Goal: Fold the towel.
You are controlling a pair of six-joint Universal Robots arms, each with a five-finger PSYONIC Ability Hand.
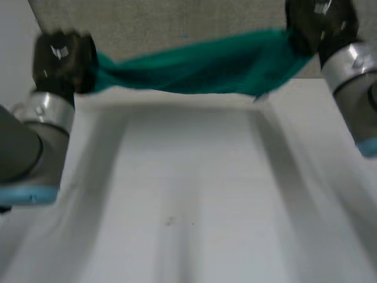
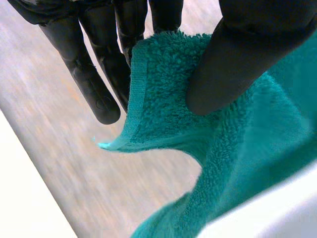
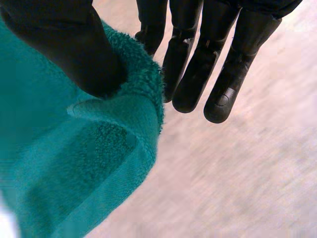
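A teal green towel [image 1: 200, 68] hangs stretched in the air between my two hands, above the far part of the white table [image 1: 194, 194]. My left hand [image 1: 63, 59] holds its left end: in the left wrist view the thumb [image 2: 237, 64] presses the towel's corner [image 2: 158, 94] against the fingers [image 2: 94, 89]. My right hand [image 1: 321, 23] holds the right end, higher up: in the right wrist view its thumb [image 3: 74, 49] pinches the folded towel edge [image 3: 119, 129] against the fingers [image 3: 198, 74]. The towel sags a little in the middle.
A grey wall panel [image 1: 177, 23] stands behind the table's far edge. The white tabletop spreads bare below the towel toward me. Both grey forearms [image 1: 29, 153] flank the table's sides.
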